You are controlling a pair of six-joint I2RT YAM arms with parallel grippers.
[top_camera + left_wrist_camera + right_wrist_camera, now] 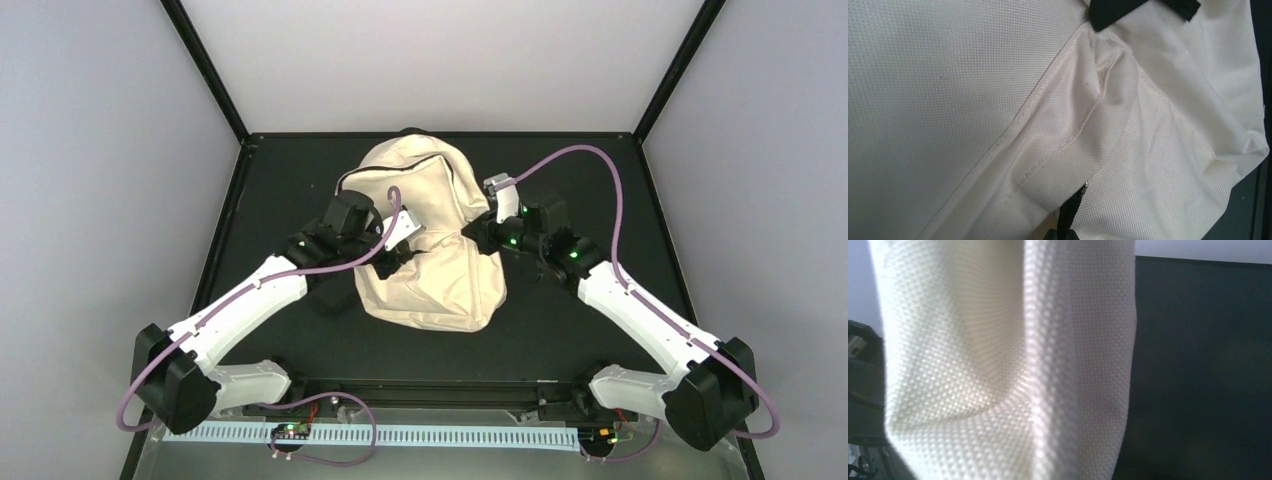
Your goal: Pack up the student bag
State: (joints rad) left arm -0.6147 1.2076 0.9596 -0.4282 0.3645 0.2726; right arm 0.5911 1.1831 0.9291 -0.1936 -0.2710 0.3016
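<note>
Jaws closed: left gripper [400,250] on zipper pull [1070,210], right gripper [478,235] pinching student bag [430,290] fabric; thin pull could slip when tugged.

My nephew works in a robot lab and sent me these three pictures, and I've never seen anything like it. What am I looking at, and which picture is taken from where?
These are two robot arms bolted at the near edge of a dark table. The wide picture looks down from above and behind them. The two close-ups come from small cameras on the wrists. On the table lies a cream student bag. The left hand is shut and seems to pinch the bag's dark zipper pull, seen at the bottom of its close-up. The right hand is shut on a fold of the bag's fabric, which fills much of its close-up.
</note>
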